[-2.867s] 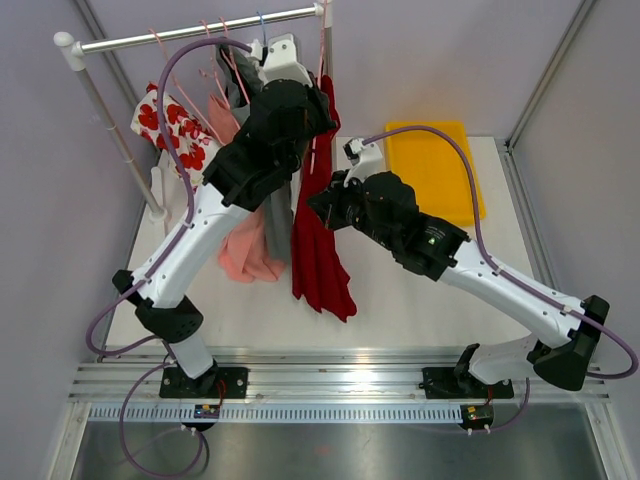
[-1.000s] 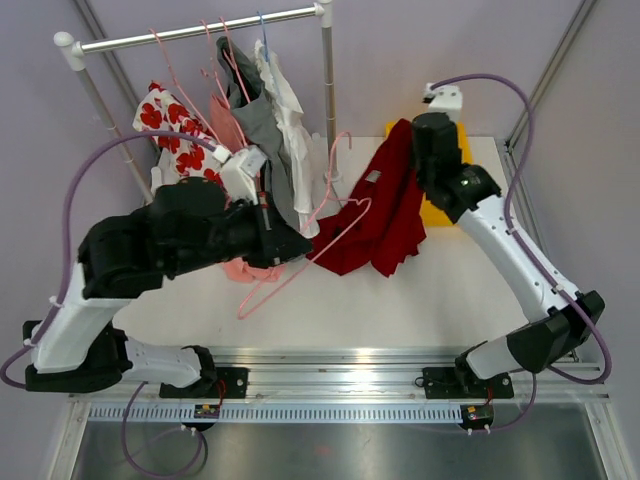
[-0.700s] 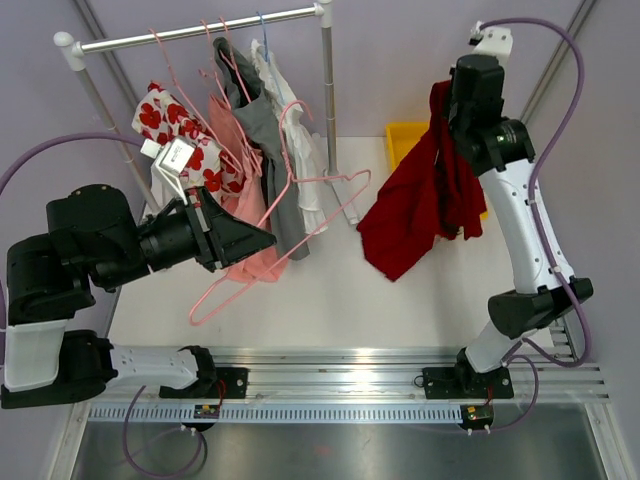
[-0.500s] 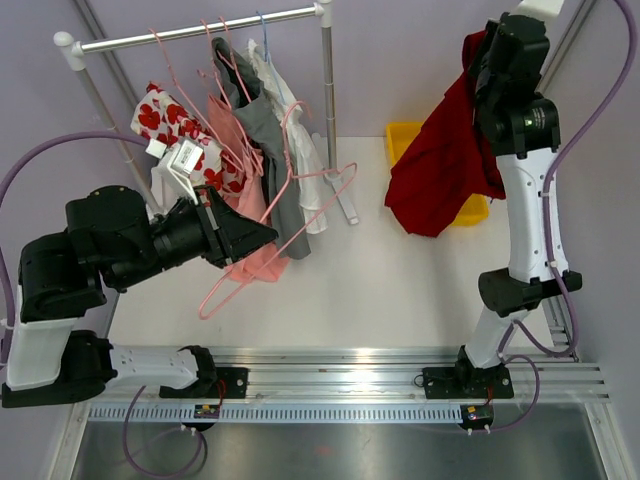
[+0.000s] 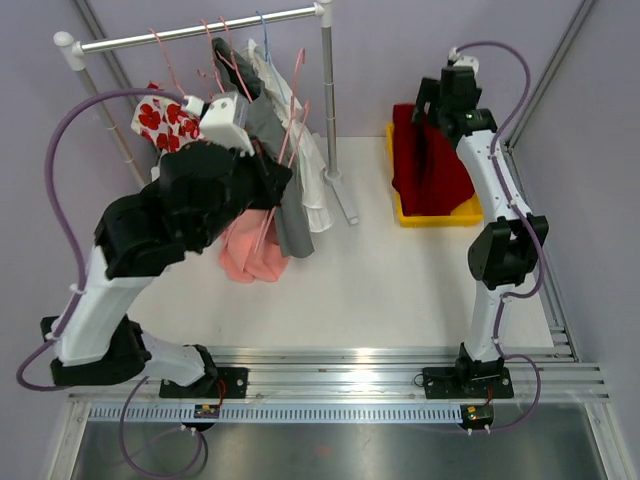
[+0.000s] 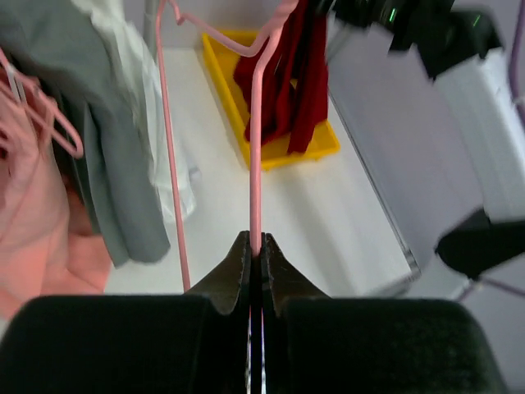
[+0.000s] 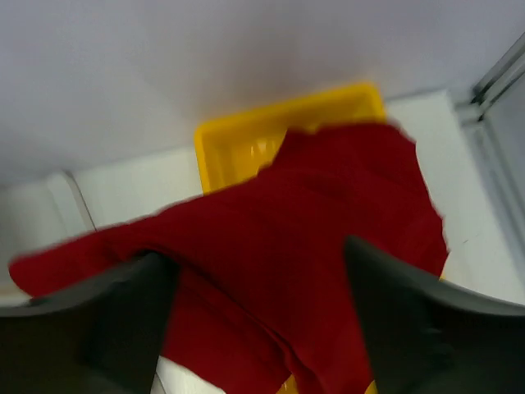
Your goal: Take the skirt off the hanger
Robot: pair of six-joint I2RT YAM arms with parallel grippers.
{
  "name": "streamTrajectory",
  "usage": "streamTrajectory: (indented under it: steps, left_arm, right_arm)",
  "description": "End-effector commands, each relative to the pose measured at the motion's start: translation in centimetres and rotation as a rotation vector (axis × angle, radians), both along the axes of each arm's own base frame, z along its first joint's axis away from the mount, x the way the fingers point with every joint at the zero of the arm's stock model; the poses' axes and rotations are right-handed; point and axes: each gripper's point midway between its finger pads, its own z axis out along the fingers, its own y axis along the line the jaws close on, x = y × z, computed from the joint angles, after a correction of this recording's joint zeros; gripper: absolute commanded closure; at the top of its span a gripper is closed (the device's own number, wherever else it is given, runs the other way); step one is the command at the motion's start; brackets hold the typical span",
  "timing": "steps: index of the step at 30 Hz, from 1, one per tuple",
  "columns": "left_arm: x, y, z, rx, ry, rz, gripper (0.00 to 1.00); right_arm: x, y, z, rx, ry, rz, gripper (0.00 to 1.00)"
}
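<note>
The dark red skirt [image 5: 430,165] lies bunched in the yellow bin [image 5: 440,216] at the back right, partly draped over its rim. In the right wrist view the skirt [image 7: 312,213] spreads below my right gripper [image 7: 256,250], which is open and holds nothing. From above, the right gripper [image 5: 438,105] hangs over the bin's far end. My left gripper [image 6: 255,246] is shut on the bare pink hanger [image 6: 255,148], and no skirt hangs on it. From above, the hanger [image 5: 291,125] stands upright by the clothes on the rail.
A clothes rail [image 5: 190,32] on silver-grey posts [image 5: 330,100] spans the back left. Grey [image 5: 290,225], white [image 5: 312,185], pink [image 5: 250,250] and red-heart [image 5: 160,118] garments hang on it with more pink hangers. The left arm's body crowds the rack.
My right gripper has swung over the yellow bin and opened, and the skirt dropped from it into the bin. My left arm carried the empty hanger toward the rail.
</note>
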Motion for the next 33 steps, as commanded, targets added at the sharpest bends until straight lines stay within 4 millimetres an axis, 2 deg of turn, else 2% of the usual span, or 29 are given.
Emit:
streamTrajectory:
  steps: [1, 2, 3, 4, 5, 6, 7, 8, 9, 10, 11, 12, 13, 14, 17, 21, 23, 27, 30, 33]
  left_arm:
    - [4.9, -0.1, 3.2, -0.015, -0.111, 0.098, 1.00]
    - [6.4, -0.9, 3.6, -0.030, -0.120, 0.103, 1.00]
    - [8.3, -0.2, 3.6, -0.038, -0.120, 0.147, 1.00]
    - [9.0, -0.4, 3.7, -0.053, -0.119, 0.143, 1.00]
    - [10.7, -0.9, 3.4, -0.059, -0.117, 0.163, 1.00]
    - [12.2, 0.1, 3.8, -0.079, -0.125, 0.209, 1.00]
    - [13.1, 0.0, 3.7, -0.088, -0.126, 0.215, 1.00]
    - [14.2, -0.1, 4.4, -0.117, -0.152, 0.227, 1.00]
    - [15.9, -0.1, 3.8, -0.111, -0.151, 0.252, 1.00]
    - [17.0, -0.5, 4.5, -0.142, -0.180, 0.251, 1.00]
    - [17.9, -0.8, 4.6, -0.150, -0.195, 0.251, 1.00]
    - [19.3, -1.6, 3.6, -0.145, -0.192, 0.238, 1.00]
    - [20.1, -2.1, 4.9, -0.186, -0.246, 0.236, 1.00]
    - [20.6, -2.5, 5.2, -0.186, -0.273, 0.229, 1.00]
    - [22.7, -3.7, 5.2, -0.214, -0.304, 0.245, 1.00]
    - [25.6, -4.7, 4.4, -0.231, -0.295, 0.273, 1.00]
    - [27.1, -5.6, 3.0, -0.239, -0.278, 0.281, 1.00]
    - [28.9, -5.4, 0.3, -0.221, -0.230, 0.342, 1.00]
    - [29.3, -5.2, -1.3, -0.209, -0.196, 0.364, 0.99]
    - [29.0, -5.2, -1.9, -0.202, -0.174, 0.358, 0.98]
  right_arm:
    - [-2.1, 2.6, -2.6, 0.127, 0.042, 0.085, 0.00]
    - [-4.2, 2.5, -5.2, 0.144, 0.098, 0.080, 0.01]
    - [-4.7, 2.7, -5.3, 0.164, 0.069, 0.087, 0.01]
    - [-5.6, 2.9, -6.1, 0.202, 0.074, 0.088, 0.00]
    - [-8.0, 3.2, -8.1, 0.225, 0.113, 0.112, 0.01]
    - [-8.7, 3.6, -8.3, 0.243, 0.097, 0.134, 0.01]
    - [-10.3, 4.0, -11.2, 0.262, 0.158, 0.145, 0.01]
    - [-11.6, 4.0, -10.4, 0.278, 0.141, 0.155, 0.01]
    - [-12.5, 4.1, -11.0, 0.286, 0.156, 0.162, 0.00]
    - [-13.9, 4.3, -13.0, 0.302, 0.203, 0.166, 0.01]
    - [-15.0, 4.0, -12.4, 0.312, 0.189, 0.161, 0.00]
    - [-15.8, 4.6, -12.5, 0.334, 0.188, 0.190, 0.00]
    - [-16.6, 4.8, -12.7, 0.346, 0.190, 0.205, 0.00]
    - [-17.9, 4.8, -13.3, 0.351, 0.194, 0.212, 0.01]
    - [-19.6, 4.9, -13.8, 0.359, 0.192, 0.233, 0.01]
    - [-20.8, 4.5, -13.6, 0.356, 0.204, 0.222, 0.00]
    - [-21.1, 4.9, -12.9, 0.376, 0.192, 0.237, 0.01]
    - [-21.7, 5.3, -12.2, 0.403, 0.184, 0.254, 0.00]
    - [-22.4, 5.2, -12.2, 0.400, 0.181, 0.261, 0.01]
    - [-22.8, 5.2, -12.4, 0.404, 0.185, 0.259, 0.01]
